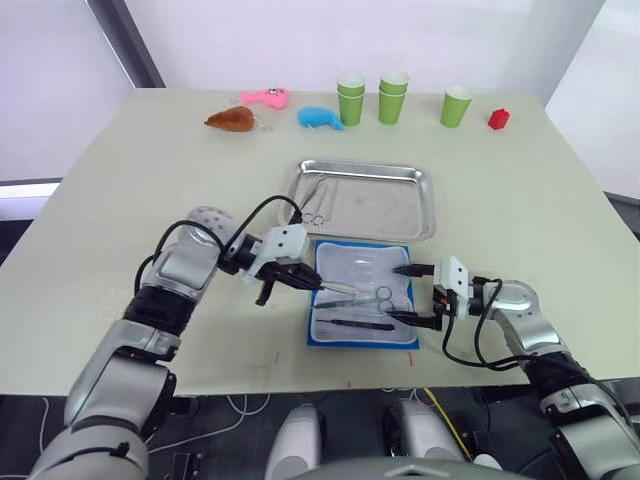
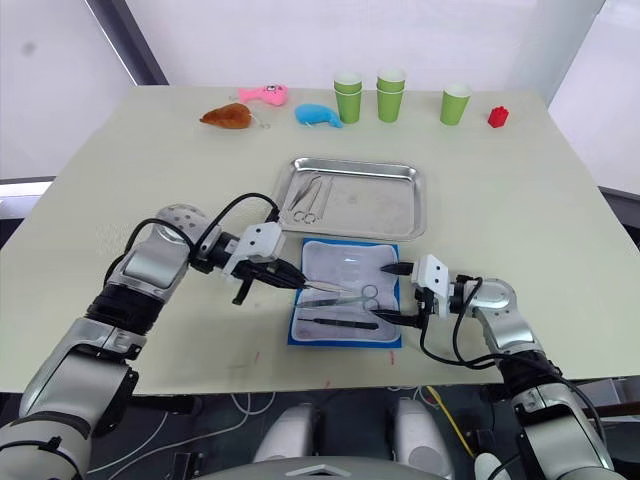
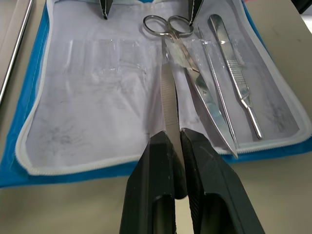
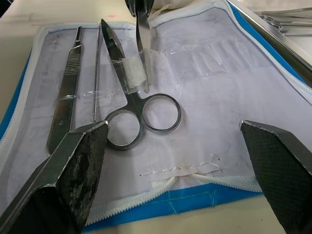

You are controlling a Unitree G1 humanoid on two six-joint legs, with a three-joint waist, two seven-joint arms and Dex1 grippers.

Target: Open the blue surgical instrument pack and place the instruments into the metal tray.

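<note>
Pack [image 1: 362, 305] open on tabletop [image 1: 120, 200] before tray [image 1: 425, 205] — left claw [image 3: 175, 146] pinched on tweezers [image 3: 168, 97], right claw [image 1: 422, 295] wide, empty; lift straight up, clear of scissors [image 3: 183, 53] — then carry to tray

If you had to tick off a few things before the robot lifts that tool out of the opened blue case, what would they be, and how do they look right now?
1. Pack open and flat: ok.
2. Left gripper shut on the tweezers: ok.
3. Tweezers free of the clear strap: cannot tell; their far end lies under it beside the scissors.
4. Right gripper open and off the tools: ok, at the pack's edge.
5. Tray has room: ok, a few instruments lie at its left end.
6. Scalpel handle and probe undisturbed: ok, both in the pack.
</note>
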